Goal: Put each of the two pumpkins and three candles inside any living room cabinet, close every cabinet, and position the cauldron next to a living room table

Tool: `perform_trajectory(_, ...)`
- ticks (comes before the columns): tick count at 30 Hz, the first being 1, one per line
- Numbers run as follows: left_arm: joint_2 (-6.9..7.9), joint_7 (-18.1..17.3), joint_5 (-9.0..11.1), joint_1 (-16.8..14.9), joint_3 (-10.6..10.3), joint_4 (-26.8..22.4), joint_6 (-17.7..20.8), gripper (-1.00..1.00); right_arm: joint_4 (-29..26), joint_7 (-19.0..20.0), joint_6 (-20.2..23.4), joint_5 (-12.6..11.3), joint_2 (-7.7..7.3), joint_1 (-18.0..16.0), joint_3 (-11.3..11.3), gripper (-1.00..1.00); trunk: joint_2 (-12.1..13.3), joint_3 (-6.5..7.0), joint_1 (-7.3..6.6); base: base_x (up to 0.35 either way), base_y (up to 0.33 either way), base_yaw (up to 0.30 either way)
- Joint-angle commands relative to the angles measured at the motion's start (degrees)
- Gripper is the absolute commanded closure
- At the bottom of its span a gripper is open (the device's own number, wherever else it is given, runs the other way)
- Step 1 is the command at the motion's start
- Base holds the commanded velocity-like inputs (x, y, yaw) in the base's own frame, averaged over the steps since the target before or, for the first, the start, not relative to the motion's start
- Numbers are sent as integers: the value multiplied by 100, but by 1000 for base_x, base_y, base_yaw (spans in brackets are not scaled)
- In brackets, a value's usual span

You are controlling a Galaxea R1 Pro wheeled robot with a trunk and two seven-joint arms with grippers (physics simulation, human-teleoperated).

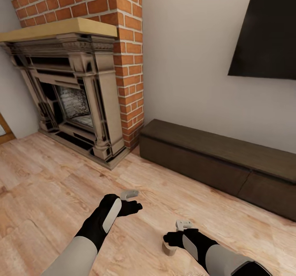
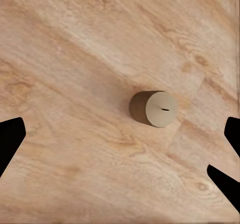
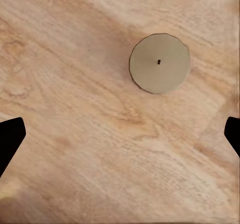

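Hovering over floor (image 1: 49,185), both sets of fingers apart, empty. Right gripper (image 3: 120,134) off-centre from candle (image 3: 159,63); risks clipping, toppling it. Cabinet (image 1: 213,161) shut.

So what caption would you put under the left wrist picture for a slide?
Left gripper open, off to the side of a stubby tan candle standing on the wooden floor.

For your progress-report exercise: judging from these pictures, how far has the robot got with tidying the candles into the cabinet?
Nothing looks done. The long dark-brown wood cabinet is shut. In hand: both hands hover open over the wood floor, the right hand by one stubby tan candle. It is not grasped. Left: stowing the candles.
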Motion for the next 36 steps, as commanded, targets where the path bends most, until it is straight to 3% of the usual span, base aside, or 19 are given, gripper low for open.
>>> perform_trajectory(1, 3, 55, 62, -1, -10, -10, 19, -100, -2, 3, 21, -52, -1, -4, 48, -100, -2, -6, -1, 0, 0, -293)
perform_trajectory(19, 3, 55, 63, -1, -10, -10, 19, -100, -5, 9, 72, -36, -1, -7, 74, -100, -2, -12, -1, 172, -15, -58)
perform_trajectory(36, 3, 55, 63, -1, -10, -10, 19, -100, -5, 3, 66, -34, -1, -8, 92, -100, -684, -317, 372, 5, -1, 0)
